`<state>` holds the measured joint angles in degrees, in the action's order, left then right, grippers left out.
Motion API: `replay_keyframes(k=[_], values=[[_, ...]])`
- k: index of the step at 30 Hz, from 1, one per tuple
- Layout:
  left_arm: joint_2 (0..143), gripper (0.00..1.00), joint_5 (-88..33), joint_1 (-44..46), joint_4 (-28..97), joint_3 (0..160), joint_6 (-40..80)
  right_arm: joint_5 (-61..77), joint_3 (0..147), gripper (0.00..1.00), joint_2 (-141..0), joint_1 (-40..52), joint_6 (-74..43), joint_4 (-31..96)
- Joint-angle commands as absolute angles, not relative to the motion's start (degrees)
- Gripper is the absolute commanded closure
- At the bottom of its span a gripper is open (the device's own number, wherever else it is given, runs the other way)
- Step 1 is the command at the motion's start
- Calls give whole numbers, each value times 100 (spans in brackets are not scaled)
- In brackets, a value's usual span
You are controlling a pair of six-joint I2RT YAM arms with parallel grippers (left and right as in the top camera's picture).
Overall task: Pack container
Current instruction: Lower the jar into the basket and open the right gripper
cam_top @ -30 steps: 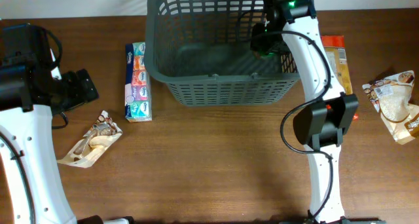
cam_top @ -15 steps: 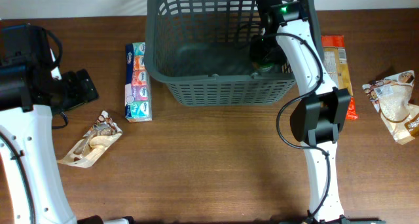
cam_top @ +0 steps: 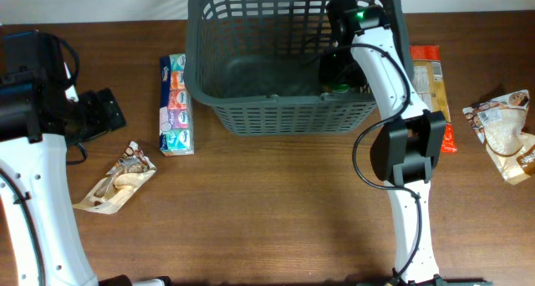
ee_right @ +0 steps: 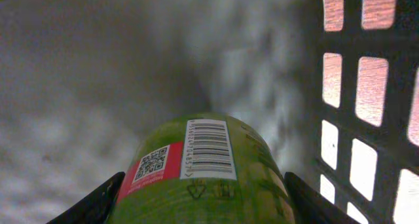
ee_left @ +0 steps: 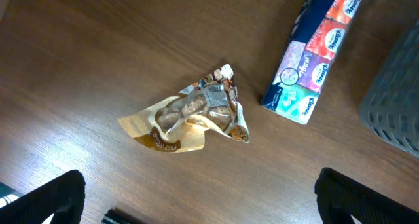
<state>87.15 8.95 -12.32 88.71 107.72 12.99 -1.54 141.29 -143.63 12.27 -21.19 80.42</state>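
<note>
– At the far edge of the surface, toward its right side, the container (cam_top: 284, 114) is found. What is being put into it?

– A green bottle (ee_right: 196, 178) with a barcode label is gripped between the 2 fingers of the right claw (ee_right: 196, 207). It is held inside the container, close to the right lattice wall. Whether the solid base is already touched cannot be told.

– How should this step be done well?

– The bottle should be brought down until the base is met before the grip is let go, so that it is neither dropped nor sent rolling. Some room should be allowed beside the lattice wall, lest a finger be caught in a slot when the claw is spread and lifted out. The left part of the base would best be left free for the flatter packs.

– And the left claw (ee_left: 203, 201)?

– It is spread wide and nothing is held. It hangs above 1 snack pouch (ee_left: 190, 116) and 1 tissue pack (ee_left: 314, 47), both lying near the left edge of the surface, outside the container. Neither is touched.
</note>
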Motion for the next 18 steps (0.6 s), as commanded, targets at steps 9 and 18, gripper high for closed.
replay_keyframes(k=[9, 18], values=[[8667, 0, 880, -1253, 8877, 10766, 1227, -263, 14116, 46, -14376, 1243, -2147, 8038], [8667, 0, 882, -1253, 8875, 10766, 1227, -198, 14263, 22, -14372, 1243, -1968, 8084]])
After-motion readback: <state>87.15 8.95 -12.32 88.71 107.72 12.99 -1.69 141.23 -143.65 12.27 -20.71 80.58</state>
